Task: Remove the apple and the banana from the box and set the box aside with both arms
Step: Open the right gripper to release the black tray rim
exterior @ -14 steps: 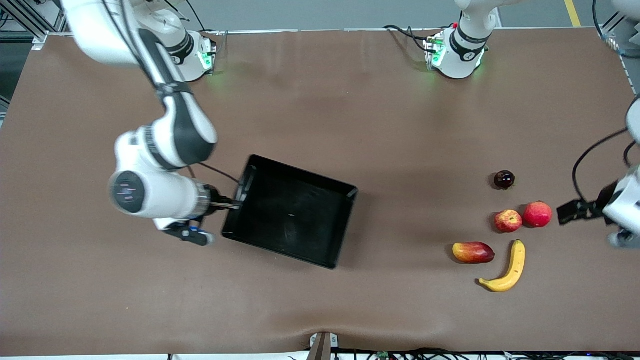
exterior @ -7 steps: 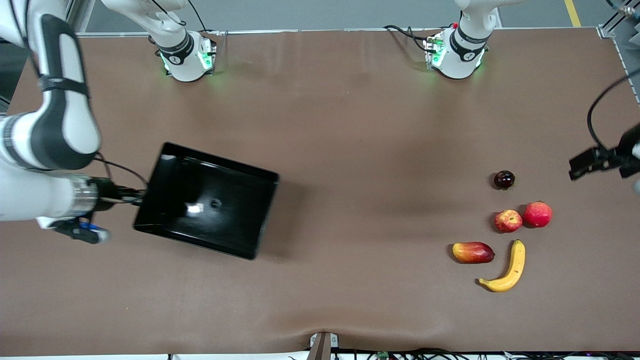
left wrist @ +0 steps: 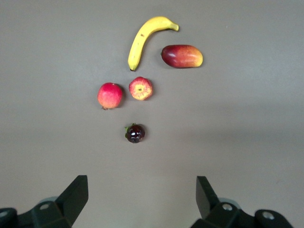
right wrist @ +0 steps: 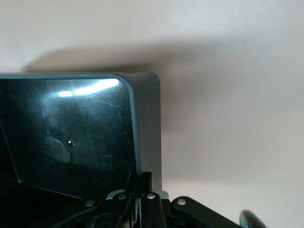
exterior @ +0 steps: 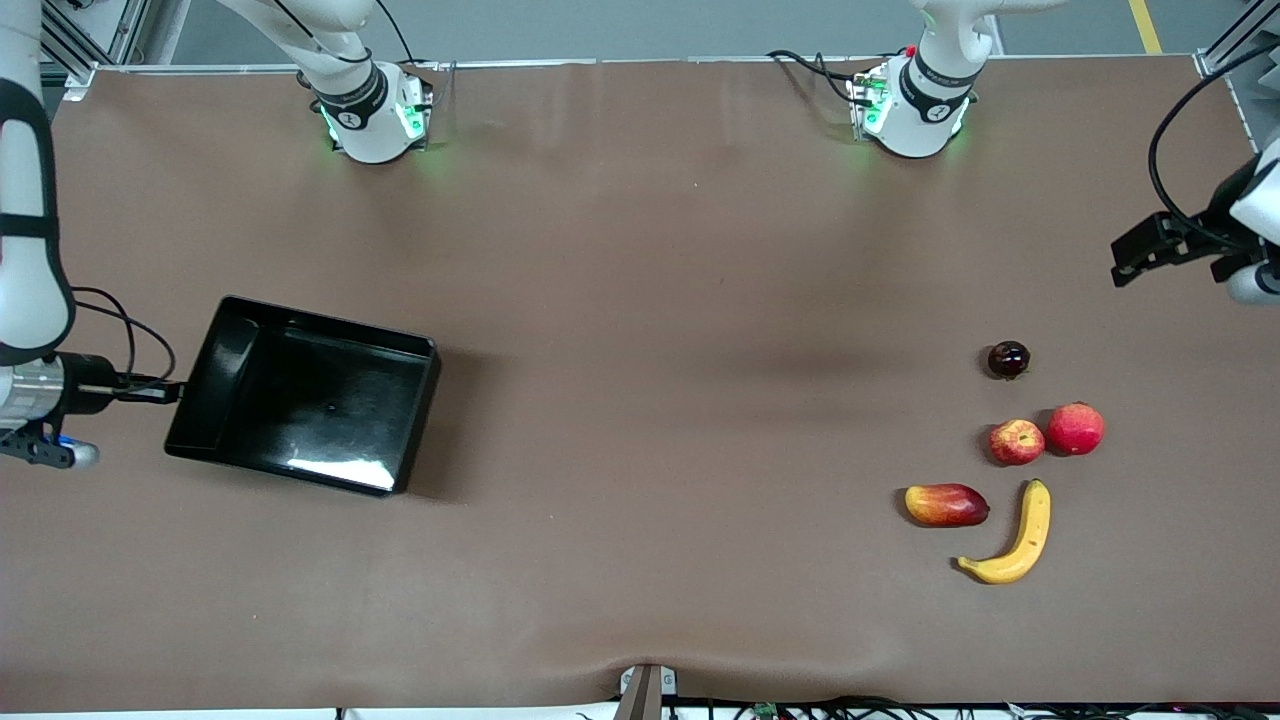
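The black box [exterior: 300, 400] lies toward the right arm's end of the table. My right gripper [exterior: 172, 390] is shut on the box's end wall [right wrist: 147, 123], one finger inside and one outside. I cannot tell whether the box rests on the table or hangs just above it. The yellow banana [exterior: 1030, 530] and the streaked apple [exterior: 1016, 441] lie on the table toward the left arm's end. My left gripper [exterior: 1125, 260] hangs open and empty above the table by that end. In its wrist view [left wrist: 141, 179] the banana [left wrist: 140, 40] and apple [left wrist: 141, 88] lie well clear of it.
A plain red fruit [exterior: 1075, 428] lies close to the apple, a red-and-yellow mango [exterior: 946, 504] lies beside the banana, and a small dark fruit [exterior: 1008, 359] sits farther from the front camera. Bare brown table spans between box and fruits.
My right arm has drawn the box from mid-table toward its own end, still gripping the wall. My left gripper has pulled away from the red fruits, toward the arm bases' side.
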Controlling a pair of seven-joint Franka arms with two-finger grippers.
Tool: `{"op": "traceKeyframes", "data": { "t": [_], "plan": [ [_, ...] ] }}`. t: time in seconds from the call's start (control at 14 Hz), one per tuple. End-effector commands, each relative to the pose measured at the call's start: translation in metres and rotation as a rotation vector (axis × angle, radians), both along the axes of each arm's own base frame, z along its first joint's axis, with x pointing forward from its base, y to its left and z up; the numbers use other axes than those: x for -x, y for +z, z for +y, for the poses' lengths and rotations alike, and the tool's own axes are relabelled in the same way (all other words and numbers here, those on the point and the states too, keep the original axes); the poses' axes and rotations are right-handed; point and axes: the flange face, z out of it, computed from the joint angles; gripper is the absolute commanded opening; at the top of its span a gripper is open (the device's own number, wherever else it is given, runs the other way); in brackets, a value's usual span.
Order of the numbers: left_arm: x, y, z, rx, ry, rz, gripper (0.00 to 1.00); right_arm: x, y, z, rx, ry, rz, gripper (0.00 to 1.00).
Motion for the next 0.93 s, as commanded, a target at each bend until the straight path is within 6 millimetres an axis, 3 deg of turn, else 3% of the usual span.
{"op": "traceKeyframes", "data": {
  "t": [0.0, 0.29, 0.57, 0.71, 0.86],
  "plan": [
    [0.016, 0.006, -0.007, 0.023, -0.012, -0.016, 1.00, 0.017, -0.010, -0.014, -0.027, 0.039, -0.035, 0.00],
    [0.028, 0.016, -0.020, 0.019, -0.032, -0.004, 1.00, 0.028, -0.050, -0.057, -0.048, 0.089, -0.068, 0.00],
    [0.029, 0.015, -0.021, 0.019, -0.031, 0.001, 1.00, 0.033, -0.067, -0.067, -0.059, 0.076, -0.053, 0.00],
    [0.029, 0.015, -0.032, 0.015, -0.045, -0.001, 1.00, 0.038, -0.066, -0.070, -0.071, 0.071, -0.035, 0.99],
    [0.028, 0.014, -0.033, 0.015, -0.038, 0.001, 1.00, 0.047, -0.068, -0.070, -0.112, 0.073, 0.016, 1.00]
  ]
}}
